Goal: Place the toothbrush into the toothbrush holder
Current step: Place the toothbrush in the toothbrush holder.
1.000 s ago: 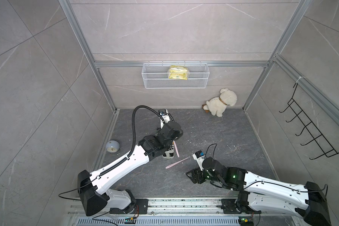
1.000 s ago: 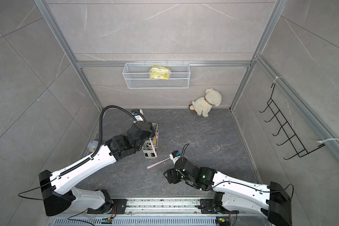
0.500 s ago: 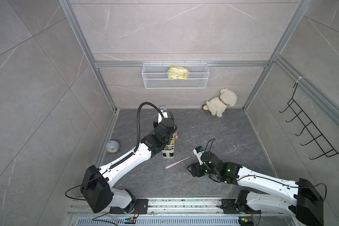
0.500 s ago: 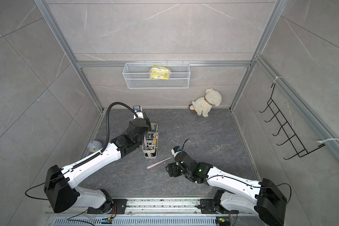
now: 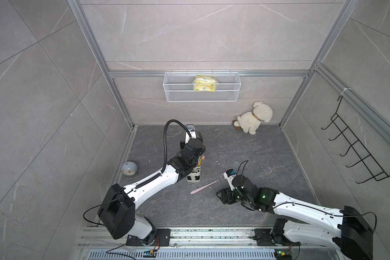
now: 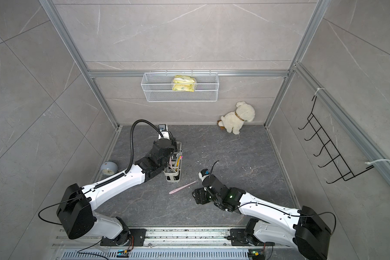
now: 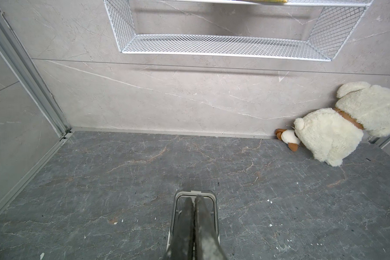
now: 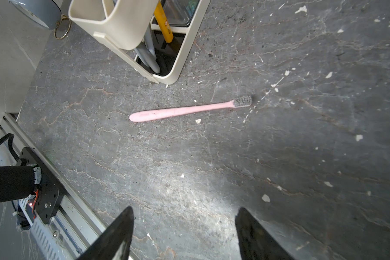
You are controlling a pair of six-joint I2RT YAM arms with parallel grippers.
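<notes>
A pink toothbrush [image 5: 204, 186] [image 6: 184, 187] [image 8: 189, 110] lies flat on the dark stone floor, bristle end towards the right arm. Just behind it stands the cream-white toothbrush holder [image 5: 194, 176] [image 6: 172, 176] [image 8: 131, 33], with a yellow brush and grey ones inside it. My right gripper [image 8: 185, 211] [image 5: 220, 195] is open and empty, low over the floor a short way from the toothbrush. My left gripper [image 7: 194, 200] is shut on a second pink toothbrush, above the far end of the holder [image 7: 215, 213]. In both top views the left wrist hides the left fingers.
A white wire basket [image 5: 202, 94] [image 7: 223, 45] holding a yellow packet hangs on the back wall. A plush dog [image 5: 253, 118] [image 7: 338, 126] sits in the back right corner. A grey-blue clock [image 5: 129, 170] stands by the left wall. Black hooks [image 5: 356, 157] hang on the right wall.
The left arm has swung a little and now reaches over the holder with its elbow further from the left wall. The right gripper has edged closer to the toothbrush. The pink toothbrush on the floor has stayed in place.
</notes>
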